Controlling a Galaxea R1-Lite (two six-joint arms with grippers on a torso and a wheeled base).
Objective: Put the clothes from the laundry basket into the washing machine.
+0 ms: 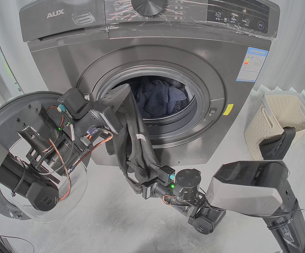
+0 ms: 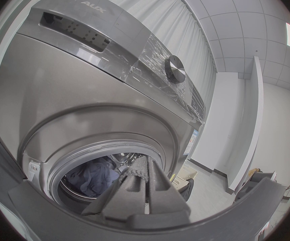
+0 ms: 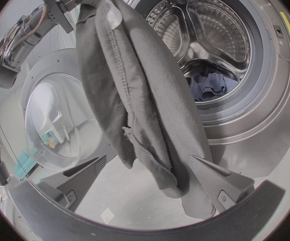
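A dark grey garment [image 1: 135,137] hangs in front of the washing machine [image 1: 201,71], just left of the open drum mouth. My left gripper [image 1: 123,90] is shut on its top edge at the drum's left rim; the left wrist view shows the fingers [image 2: 158,184] pinching the cloth [image 2: 139,166]. Below it, my right gripper [image 1: 133,181] is open, with the garment's lower end [image 3: 145,94] hanging between its fingers [image 3: 100,163]. A dark blue garment [image 1: 159,95] lies inside the drum. The beige laundry basket [image 1: 282,116] stands at the right with a black garment [image 1: 277,144] draped over its front.
The machine's round door [image 1: 12,106] is swung open to the left, behind my left arm. Bare grey floor [image 1: 117,225] lies in front of the machine. The basket stands close to the machine's right side, with white curtains behind.
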